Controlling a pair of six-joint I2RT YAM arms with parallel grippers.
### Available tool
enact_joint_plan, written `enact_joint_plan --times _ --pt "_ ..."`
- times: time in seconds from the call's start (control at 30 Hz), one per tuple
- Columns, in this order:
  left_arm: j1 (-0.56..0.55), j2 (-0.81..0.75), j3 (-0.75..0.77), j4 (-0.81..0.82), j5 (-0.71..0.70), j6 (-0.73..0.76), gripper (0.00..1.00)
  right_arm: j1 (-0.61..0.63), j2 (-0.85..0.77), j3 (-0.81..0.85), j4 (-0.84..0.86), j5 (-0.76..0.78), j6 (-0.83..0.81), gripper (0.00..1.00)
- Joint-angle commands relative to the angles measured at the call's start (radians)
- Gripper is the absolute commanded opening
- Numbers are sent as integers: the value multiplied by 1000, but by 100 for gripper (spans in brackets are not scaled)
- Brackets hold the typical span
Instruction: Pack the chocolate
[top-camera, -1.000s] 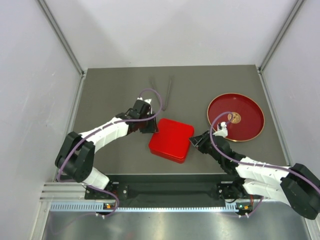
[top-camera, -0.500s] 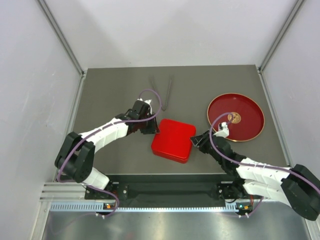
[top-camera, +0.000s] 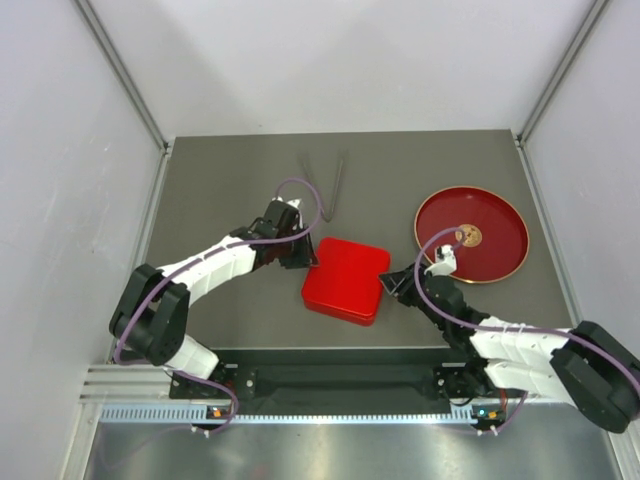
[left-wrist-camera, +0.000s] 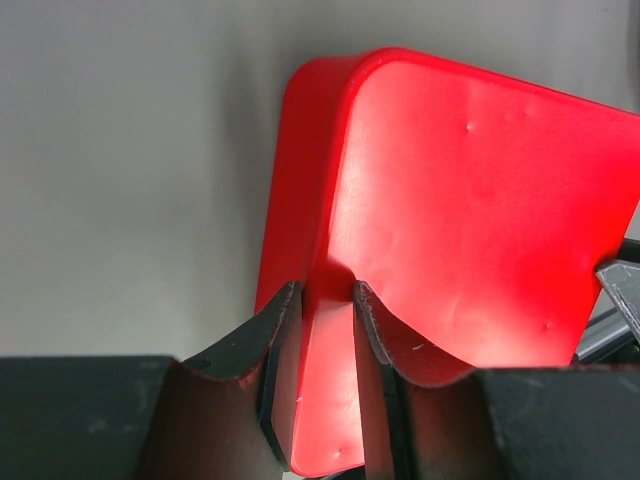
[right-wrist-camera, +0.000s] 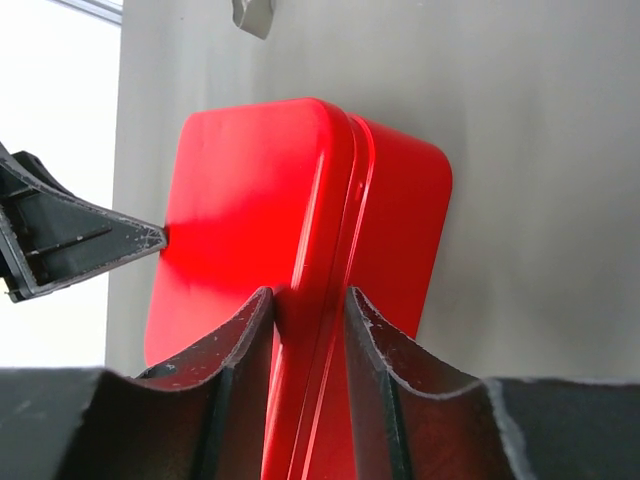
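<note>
Red plastic fills the middle of my overhead view: a closed square red box (top-camera: 344, 280) with rounded corners sits near the centre of the grey table (top-camera: 220, 190). Both arms reach in towards it from opposite sides.

The left tool (top-camera: 308, 262) meets the box at its left edge. On the left wrist camera its two dark fingers (left-wrist-camera: 280, 320) are narrowed onto that edge, one on the broad top face and one against the side wall, with red plastic between them.

The right tool (top-camera: 388, 283) meets the box at its right edge. On the right wrist camera its fingers (right-wrist-camera: 250, 330) pinch the rim where the lid's seam runs. The box rests on the table.

To the right, well apart from the box, lies a round red plate (top-camera: 490, 225). One small brown and tan chocolate (top-camera: 467, 236) sits on it, near its centre. Any other pieces are hidden from me.

Thin dark tongs (top-camera: 325, 185) lie at the back of the table, beyond the box.
</note>
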Motion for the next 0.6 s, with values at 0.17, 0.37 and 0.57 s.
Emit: enact_joint_plan --times 0.17,0.37,0.57 --pt "-33 -32 -13 154 169 -85 30 19 217 -4 318 -276 56 14" --pt "-33 -35 -52 152 146 -85 30 20 286 -28 376 -271 87 9" --pt "-33 -37 -97 163 112 -84 31 23 354 -68 378 -244 124 5"
